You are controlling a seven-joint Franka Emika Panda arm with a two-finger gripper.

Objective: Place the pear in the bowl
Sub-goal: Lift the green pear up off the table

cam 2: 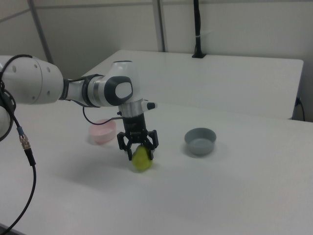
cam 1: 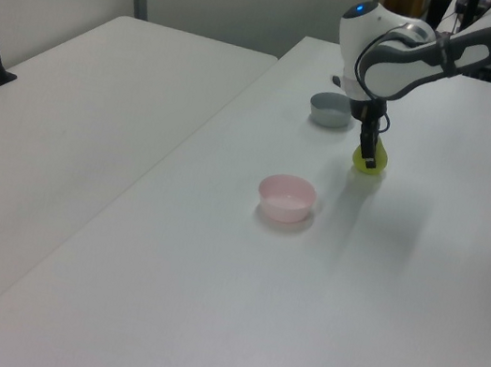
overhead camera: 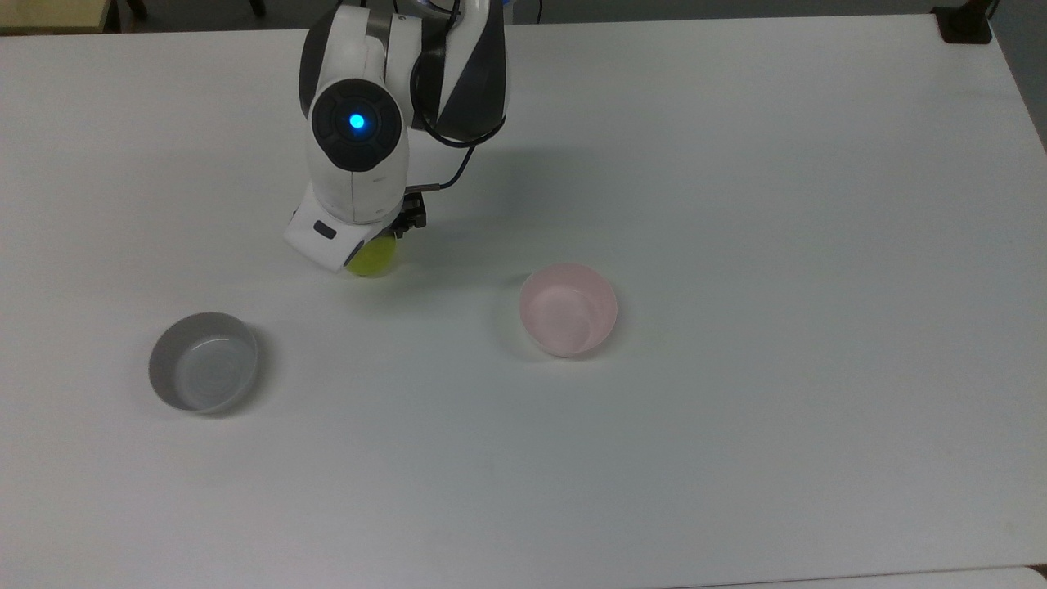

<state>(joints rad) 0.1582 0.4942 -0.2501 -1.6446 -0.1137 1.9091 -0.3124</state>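
**End effector lowered over the pear, fingers spread to either side**

The pear [cam 2: 142, 158] stands on the white surface [overhead camera: 736, 450], in the top view to the left of and slightly farther back than the bowl [overhead camera: 568, 309]. The end effector [cam 2: 138, 152] points straight down over the fruit. In the right view its fingers [cam 2: 153, 142] straddle the upper part of the pear with a gap visible on each side, so the end effector is released and not yet clamped. This vertical approach suits an upright fruit: the fingers can close across the narrower upper body and leave the broad base resting on the surface.

The pink bowl sits well apart from the pear, with bare surface between them, so the route to it looks unobstructed. A grey bowl [overhead camera: 203, 361] lies to the top view's left and nearer the camera, away from that route. All three objects stand far from the surface edges; the closest border is the far edge behind the arm [overhead camera: 360, 155]. The glossy, rounded skin may slip if the closure lands too high on the taper.
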